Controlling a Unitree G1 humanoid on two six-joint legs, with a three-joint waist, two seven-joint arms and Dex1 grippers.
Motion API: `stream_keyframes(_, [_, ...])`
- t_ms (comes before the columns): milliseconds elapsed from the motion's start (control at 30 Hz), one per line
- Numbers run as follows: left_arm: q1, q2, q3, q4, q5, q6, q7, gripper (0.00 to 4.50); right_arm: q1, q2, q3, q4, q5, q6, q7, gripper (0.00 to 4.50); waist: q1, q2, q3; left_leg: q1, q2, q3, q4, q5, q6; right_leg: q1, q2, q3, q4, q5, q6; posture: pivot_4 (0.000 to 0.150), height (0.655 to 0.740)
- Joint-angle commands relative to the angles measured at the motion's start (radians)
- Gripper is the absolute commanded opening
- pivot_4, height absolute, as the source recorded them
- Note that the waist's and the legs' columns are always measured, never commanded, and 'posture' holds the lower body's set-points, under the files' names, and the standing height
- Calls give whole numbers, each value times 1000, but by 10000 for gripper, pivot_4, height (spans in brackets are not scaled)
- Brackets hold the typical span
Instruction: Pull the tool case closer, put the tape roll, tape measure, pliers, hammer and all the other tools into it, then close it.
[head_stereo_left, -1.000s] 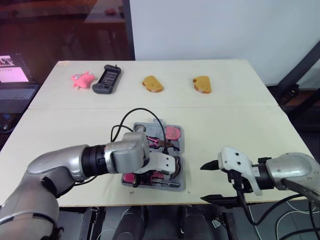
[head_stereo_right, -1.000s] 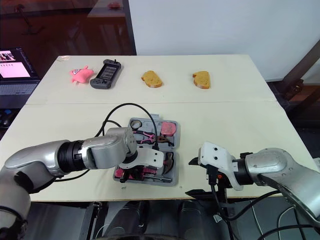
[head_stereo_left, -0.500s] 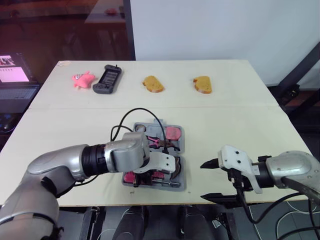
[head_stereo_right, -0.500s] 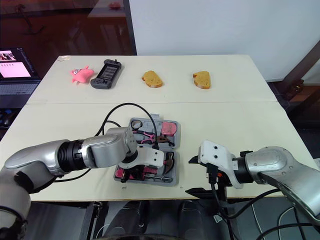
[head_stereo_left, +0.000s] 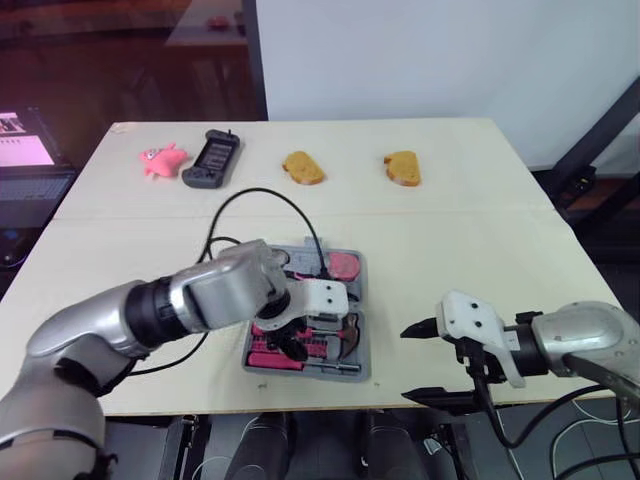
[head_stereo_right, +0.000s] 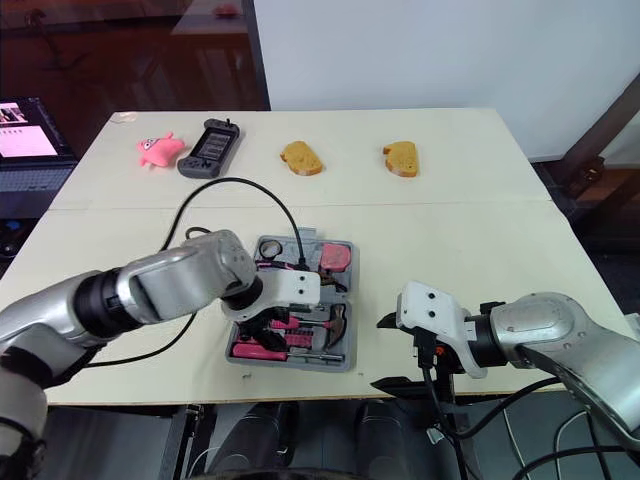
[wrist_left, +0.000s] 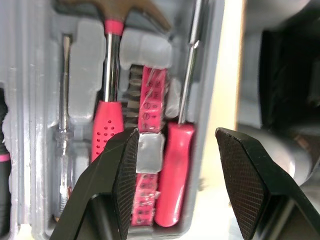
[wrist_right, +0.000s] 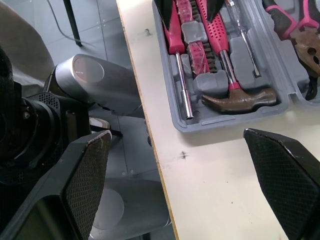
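Left wrist view shows the left pincer (wrist_left: 176, 135), partly open and empty, directly above the tool case (wrist_left: 215, 50) near the table's (head_stereo_left: 450, 230) front edge, its fingers in line with the hammer (wrist_left: 107, 125) lying lengthwise inside, while the right pincer (head_stereo_left: 405, 365), open wider and empty, hangs just to the case's right.

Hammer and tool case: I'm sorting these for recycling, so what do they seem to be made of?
Hammer: the head looks like dark, bronze-toned metal with a dull sheen. The shaft is bright polished metal, judging by its reflections. The pink grip seems to be rubber or plastic, with a dimpled surface.
Tool case: apparently moulded grey plastic, matte, with shaped recesses.
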Motion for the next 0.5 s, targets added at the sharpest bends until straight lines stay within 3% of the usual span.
stream_keyframes(33, [89, 30, 193, -57, -73, -77, 2, 25523, -9, 2, -14, -7, 9, -9, 12, 45000, 0, 0, 0, 0, 0, 0, 0, 0, 0, 0, 0, 0, 0, 0, 0, 1500, 7400])
stream_keyframes(133, [222, 96, 355, -77, -141, -191, -43, 25523, -29, 8, -17, -6, 26, -12, 22, 45000, -2, 0, 0, 0, 0, 0, 0, 0, 0, 0, 0, 0, 0, 0, 0, 1500, 7400])
stream_keyframes(267, [454, 148, 543, -86, -162, -498, -89, 25523, -67, 21, -22, -6, 55, -12, 27, 45000, 0, 2, 0, 0, 1, 1, -1, 0, 0, -1, 0, 1, -1, -2, -4, 1500, 7400])
stream_keyframes(367, [589, 155, 615, -65, -136, -765, -168, 25523, -85, 20, -17, -5, 60, -8, 30, 45000, 5, 1, 0, 0, 0, 1, -1, 0, 0, 0, -2, 1, -2, -2, -4, 1500, 7400])
stream_keyframes(400, [609, 157, 612, -26, -136, -774, -184, 25523, -91, 21, -15, -6, 62, -6, 29, 45000, 11, 1, 0, 0, 0, 1, -1, 0, -1, 0, -3, 1, -3, -2, -4, 1500, 7400])
stream_keyframes(500, [675, 121, 630, 68, -136, -876, -206, 17739, -106, 23, -7, -8, 65, 0, 24, 45000, 23, 2, 0, 0, 0, 2, -1, 0, -1, 0, -3, 1, -3, -1, -5, 1500, 7400])
